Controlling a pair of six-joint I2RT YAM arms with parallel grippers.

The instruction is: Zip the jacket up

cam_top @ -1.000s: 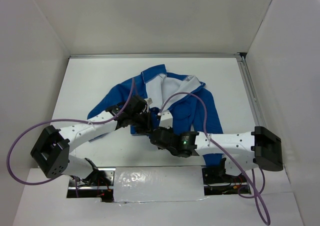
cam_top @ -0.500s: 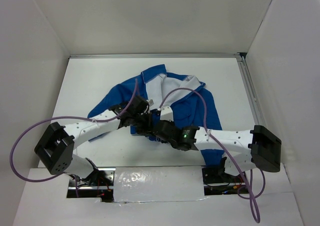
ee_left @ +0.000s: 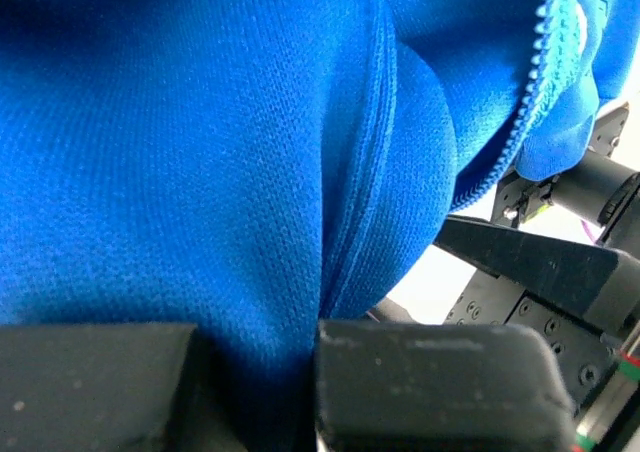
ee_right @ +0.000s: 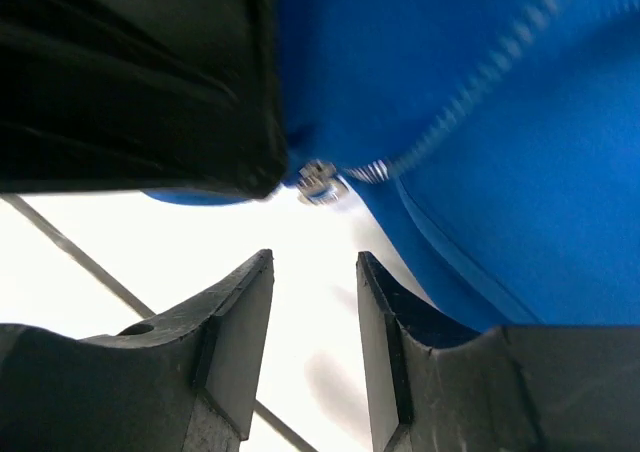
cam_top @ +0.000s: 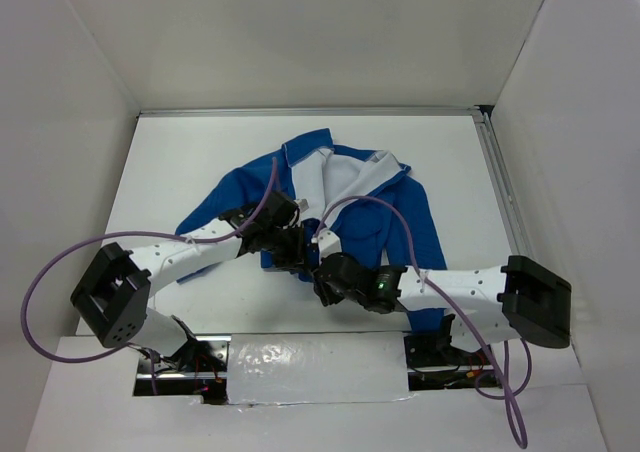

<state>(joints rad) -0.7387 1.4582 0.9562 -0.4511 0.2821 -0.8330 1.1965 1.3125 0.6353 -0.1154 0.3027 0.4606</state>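
While left gripper (ee_left: 258, 367) pinches jacket (ee_left: 200, 152), right gripper (ee_right: 315, 292) gapes empty — zipper end (ee_right: 318, 180) (metal) just beyond it.

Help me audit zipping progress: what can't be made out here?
Top view: zipper base of the jacket, hidden under left arm and right arm.
Right wrist view: metal zipper piece, blurred; engagement unclear.
Left wrist view: zipper teeth, lower run hidden behind a fabric fold.

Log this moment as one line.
left gripper: shut on jacket fabric | right gripper: open, empty, near zipper slider | jacket: on table, front open at collar
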